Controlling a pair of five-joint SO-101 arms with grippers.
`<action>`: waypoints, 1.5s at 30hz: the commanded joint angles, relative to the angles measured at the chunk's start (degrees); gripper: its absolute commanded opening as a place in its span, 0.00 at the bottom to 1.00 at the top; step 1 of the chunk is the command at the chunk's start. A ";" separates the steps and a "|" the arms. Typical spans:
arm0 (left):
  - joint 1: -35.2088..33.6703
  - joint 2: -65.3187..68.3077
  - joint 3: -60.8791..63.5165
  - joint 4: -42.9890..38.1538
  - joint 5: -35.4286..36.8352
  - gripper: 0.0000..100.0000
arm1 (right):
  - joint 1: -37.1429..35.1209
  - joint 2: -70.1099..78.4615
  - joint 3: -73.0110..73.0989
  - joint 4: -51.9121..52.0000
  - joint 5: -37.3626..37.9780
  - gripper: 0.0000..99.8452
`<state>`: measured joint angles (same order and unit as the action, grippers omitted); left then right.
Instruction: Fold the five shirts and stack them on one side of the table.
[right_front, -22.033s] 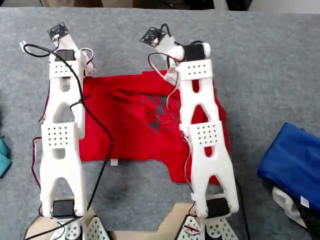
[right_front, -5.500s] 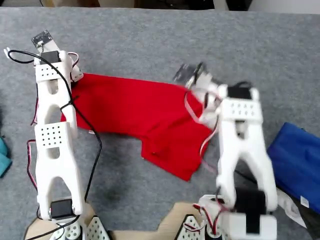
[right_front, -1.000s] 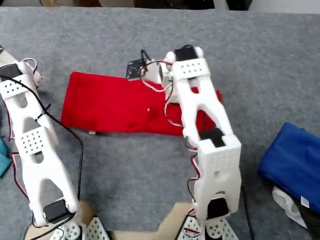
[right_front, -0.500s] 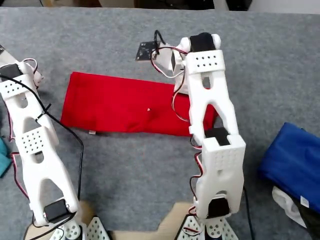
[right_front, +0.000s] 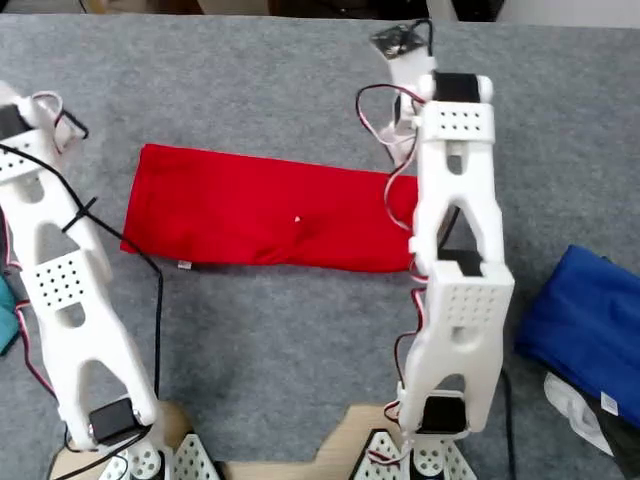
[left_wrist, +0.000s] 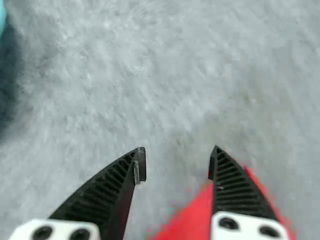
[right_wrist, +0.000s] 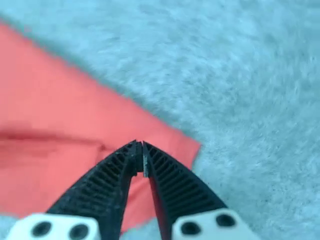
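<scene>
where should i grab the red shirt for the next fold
Take the short end by the left tool, at a corner, coming from beyond that end. The red shirt lies flat as a long strip, so carrying an end over halves it.

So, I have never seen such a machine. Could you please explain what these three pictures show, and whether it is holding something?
The machine is two white robot arms, the left arm and the right arm, at a grey table. One picture looks down from a fixed camera above. The other two come from a camera on each arm's wrist, so each shows its own gripper up close. A red shirt, folded into a long strip, lies flat in the middle. A blue shirt lies at the right edge. The left gripper is open over the table beside the red shirt. The right gripper is shut above a corner of that shirt and holds nothing.
</scene>
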<state>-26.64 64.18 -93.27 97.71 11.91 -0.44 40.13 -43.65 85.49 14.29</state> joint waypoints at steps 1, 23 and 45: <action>1.58 -10.86 1.93 3.43 -5.01 0.23 | 4.53 2.42 -4.97 -4.13 -4.22 0.01; 7.12 -17.71 43.78 -11.78 -26.02 0.23 | 15.78 9.89 -10.24 -8.97 -5.19 0.01; 7.03 -9.19 43.78 -14.95 -26.29 0.22 | 15.60 10.07 -10.24 -9.41 -3.52 0.01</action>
<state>-19.34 54.15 -48.79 84.79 -14.37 14.51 50.42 -50.86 76.88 10.33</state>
